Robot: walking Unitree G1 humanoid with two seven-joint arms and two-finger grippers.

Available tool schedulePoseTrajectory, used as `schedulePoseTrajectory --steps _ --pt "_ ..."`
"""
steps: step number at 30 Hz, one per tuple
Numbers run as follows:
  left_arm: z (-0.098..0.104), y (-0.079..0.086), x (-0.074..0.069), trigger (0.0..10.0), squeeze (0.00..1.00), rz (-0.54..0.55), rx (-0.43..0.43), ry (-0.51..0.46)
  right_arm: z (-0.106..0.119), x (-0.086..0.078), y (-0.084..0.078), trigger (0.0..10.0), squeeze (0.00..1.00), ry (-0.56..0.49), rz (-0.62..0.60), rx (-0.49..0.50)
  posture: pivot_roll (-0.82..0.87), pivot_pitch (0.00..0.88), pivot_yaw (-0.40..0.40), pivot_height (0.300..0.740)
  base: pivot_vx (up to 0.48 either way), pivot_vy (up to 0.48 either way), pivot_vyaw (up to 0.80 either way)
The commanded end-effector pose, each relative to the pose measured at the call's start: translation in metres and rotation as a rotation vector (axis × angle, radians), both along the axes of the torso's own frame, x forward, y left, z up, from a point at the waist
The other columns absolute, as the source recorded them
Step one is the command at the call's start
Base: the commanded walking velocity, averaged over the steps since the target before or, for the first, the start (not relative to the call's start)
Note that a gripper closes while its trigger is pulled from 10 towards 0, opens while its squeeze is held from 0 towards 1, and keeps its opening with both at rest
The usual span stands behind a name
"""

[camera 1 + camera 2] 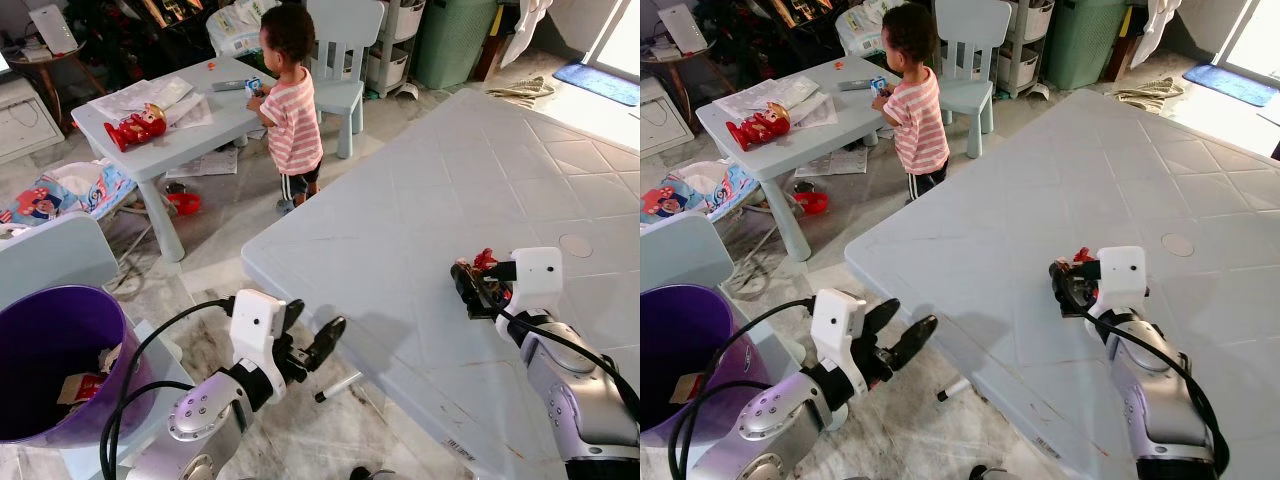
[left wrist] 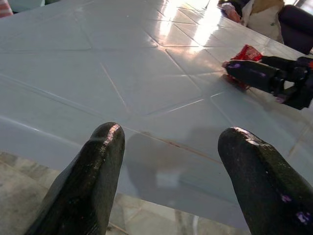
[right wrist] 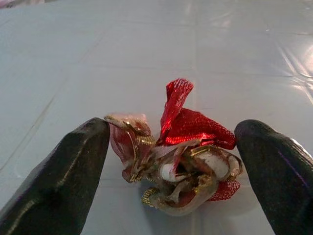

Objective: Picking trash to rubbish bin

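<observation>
A crumpled red and gold wrapper (image 3: 181, 156) lies on the pale blue table (image 1: 450, 180), well in from its front edge. My right gripper (image 1: 468, 288) is low over the table and open, one black finger on each side of the wrapper (image 1: 485, 260), close to or just touching it. My left gripper (image 1: 318, 335) is open and holds nothing; it hangs off the table's near corner, above the floor. Its wrist view looks across the tabletop at the wrapper (image 2: 247, 52) and the right gripper (image 2: 264, 76). The purple rubbish bin (image 1: 120, 320) stands at lower left with some trash inside.
A child (image 1: 290, 110) stands by a small table (image 1: 200, 125) with a red toy (image 1: 135, 128) and papers, a small chair (image 1: 340, 50) behind. A leg of the pale blue table shows under its edge. Toys and papers litter the floor at left.
</observation>
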State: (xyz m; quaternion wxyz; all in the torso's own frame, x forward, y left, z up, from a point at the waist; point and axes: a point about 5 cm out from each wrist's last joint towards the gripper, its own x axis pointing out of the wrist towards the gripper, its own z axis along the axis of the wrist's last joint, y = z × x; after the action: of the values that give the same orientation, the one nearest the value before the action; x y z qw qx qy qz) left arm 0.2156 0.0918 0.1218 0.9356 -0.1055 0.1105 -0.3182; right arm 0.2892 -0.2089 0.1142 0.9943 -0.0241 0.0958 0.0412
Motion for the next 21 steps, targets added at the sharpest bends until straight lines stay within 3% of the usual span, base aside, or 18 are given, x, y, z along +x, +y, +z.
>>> schedulePoseTrajectory --steps 1,3,21 --pt "0.0032 -0.0026 -0.003 10.0 0.0 -0.024 -0.005 -0.006 -0.0032 0.0009 0.0018 5.0 0.0 0.012 0.012 -0.007 0.06 0.098 -0.049 0.74 0.0 0.0 0.0" --pt "0.0034 -0.0024 -0.0025 10.0 0.0 -0.024 -0.003 -0.007 -0.0038 0.0007 0.0027 0.0 0.0 0.012 0.013 -0.007 0.06 0.099 -0.049 0.74 0.0 0.0 0.0" --pt "0.0048 -0.0049 -0.0005 10.0 0.0 -0.038 -0.003 -0.012 -0.0041 -0.0015 0.0029 0.0 0.0 0.001 0.027 -0.019 0.04 0.107 -0.05 0.74 0.0 0.0 0.0"
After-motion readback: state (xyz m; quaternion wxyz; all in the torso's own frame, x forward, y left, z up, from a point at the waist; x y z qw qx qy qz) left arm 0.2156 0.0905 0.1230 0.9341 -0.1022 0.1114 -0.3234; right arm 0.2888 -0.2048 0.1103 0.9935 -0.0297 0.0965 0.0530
